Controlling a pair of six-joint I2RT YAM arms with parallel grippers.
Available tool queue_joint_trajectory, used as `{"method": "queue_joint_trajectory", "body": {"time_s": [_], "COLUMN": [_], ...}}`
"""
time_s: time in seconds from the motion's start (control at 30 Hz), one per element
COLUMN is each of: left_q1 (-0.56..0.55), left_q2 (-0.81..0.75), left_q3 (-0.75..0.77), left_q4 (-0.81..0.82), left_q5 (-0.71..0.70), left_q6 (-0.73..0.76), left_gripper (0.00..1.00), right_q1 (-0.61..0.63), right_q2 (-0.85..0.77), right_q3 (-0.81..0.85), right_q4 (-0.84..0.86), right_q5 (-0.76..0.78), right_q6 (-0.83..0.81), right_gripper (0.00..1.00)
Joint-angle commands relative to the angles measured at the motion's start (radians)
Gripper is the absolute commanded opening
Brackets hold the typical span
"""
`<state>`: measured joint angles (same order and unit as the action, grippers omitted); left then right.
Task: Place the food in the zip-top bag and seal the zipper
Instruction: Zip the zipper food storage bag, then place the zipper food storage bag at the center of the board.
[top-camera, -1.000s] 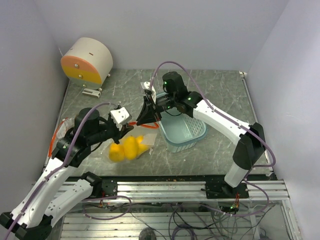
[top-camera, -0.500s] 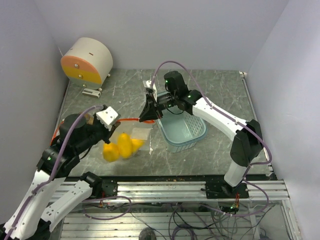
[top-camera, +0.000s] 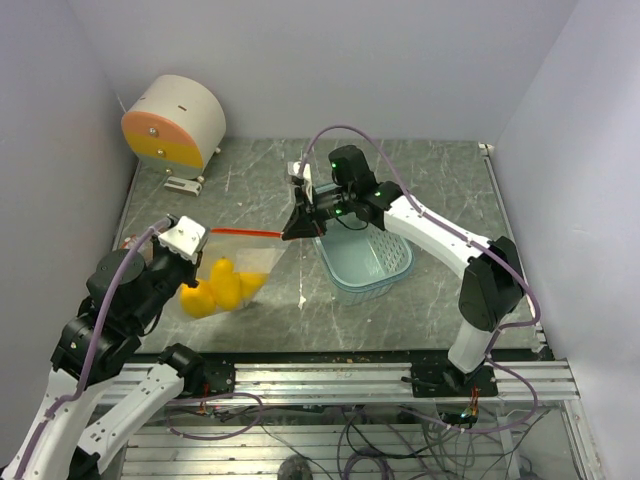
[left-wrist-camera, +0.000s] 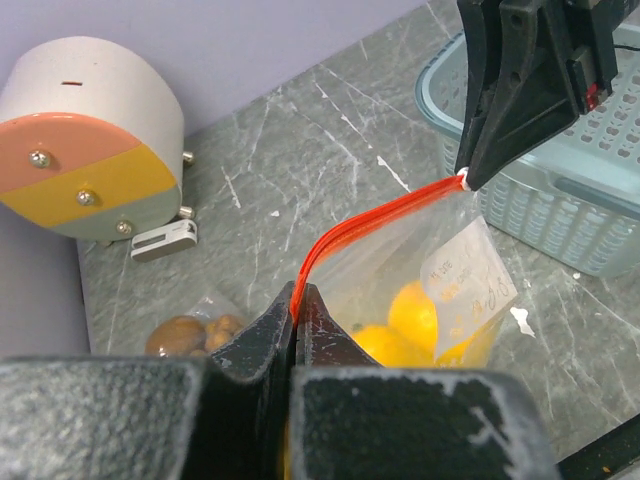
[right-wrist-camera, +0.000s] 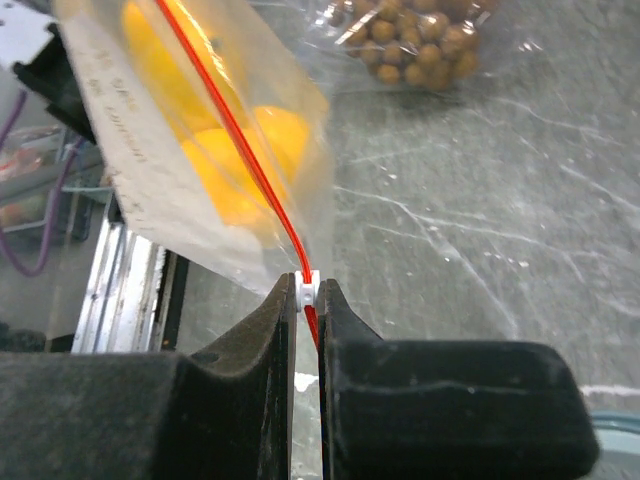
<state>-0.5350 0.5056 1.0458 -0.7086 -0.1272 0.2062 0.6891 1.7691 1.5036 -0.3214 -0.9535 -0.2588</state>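
A clear zip-top bag (top-camera: 240, 262) with a red zipper strip (top-camera: 245, 231) hangs stretched between my two grippers. Several yellow-orange lemon-like fruits (top-camera: 215, 290) sit inside it, also seen in the left wrist view (left-wrist-camera: 415, 315) and the right wrist view (right-wrist-camera: 235, 150). My left gripper (left-wrist-camera: 297, 292) is shut on the bag's left end of the red zipper (left-wrist-camera: 370, 222). My right gripper (right-wrist-camera: 308, 288) is shut on the white zipper slider (right-wrist-camera: 308, 283) at the bag's right end, seen from above (top-camera: 290, 232). The grape bunch and the dark red fruit are not seen.
A light-blue plastic basket (top-camera: 365, 260) stands right of the bag, under my right arm. A round white, orange and yellow device (top-camera: 175, 122) stands at the back left. A small bag of brown nuts (left-wrist-camera: 190, 332) lies on the table at the left (right-wrist-camera: 420, 35).
My left gripper has pulled left and back along the zipper, stretching the bag out straight. The fruits moved left with the bag. My right gripper stayed nearly still.
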Motion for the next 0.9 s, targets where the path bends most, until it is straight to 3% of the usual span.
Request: {"method": "queue_joint_trajectory", "body": {"time_s": [0.0, 0.1, 0.13, 0.17, 0.2, 0.3, 0.33, 0.53, 0.7, 0.87], "left_q1": [-0.002, -0.002, -0.001, -0.002, -0.002, -0.001, -0.002, -0.002, -0.002, -0.002], "left_q2": [-0.023, -0.022, -0.022, -0.023, -0.022, -0.006, 0.005, 0.075, 0.166, 0.253], "left_q3": [0.036, 0.029, 0.026, 0.022, 0.016, -0.003, -0.009, -0.105, -0.219, -0.291], "left_q4": [0.053, 0.062, 0.068, 0.078, 0.089, 0.130, 0.147, 0.364, 0.733, 0.932], "left_q5": [-0.075, -0.084, -0.078, -0.069, -0.057, -0.023, -0.017, -0.037, -0.232, -0.393], "left_q6": [0.007, -0.002, -0.003, -0.006, -0.009, -0.034, -0.049, -0.193, -0.261, -0.322], "left_gripper": [0.07, 0.07, 0.07, 0.07, 0.07, 0.07, 0.07, 0.07, 0.07, 0.09], "right_q1": [-0.024, -0.024, -0.024, -0.025, -0.024, -0.025, -0.025, -0.029, -0.031, -0.030], "right_q2": [0.005, 0.001, -0.005, -0.013, -0.024, -0.066, -0.084, -0.181, -0.276, -0.338], "right_q3": [-0.017, -0.020, -0.028, -0.036, -0.041, -0.052, -0.054, -0.068, -0.164, -0.212], "right_q4": [-0.026, -0.036, -0.021, -0.004, 0.018, 0.093, 0.131, 0.162, 0.206, 0.189], "right_q5": [0.188, 0.295, 0.311, 0.318, 0.319, 0.336, 0.351, 0.610, 0.791, 0.913], "right_q6": [0.024, 0.039, 0.051, 0.071, 0.091, 0.183, 0.223, 0.423, 0.484, 0.509], "right_gripper": [0.00, 0.00, 0.05, 0.21, 0.30, 0.85, 0.98, 1.00, 1.00, 1.00]}}
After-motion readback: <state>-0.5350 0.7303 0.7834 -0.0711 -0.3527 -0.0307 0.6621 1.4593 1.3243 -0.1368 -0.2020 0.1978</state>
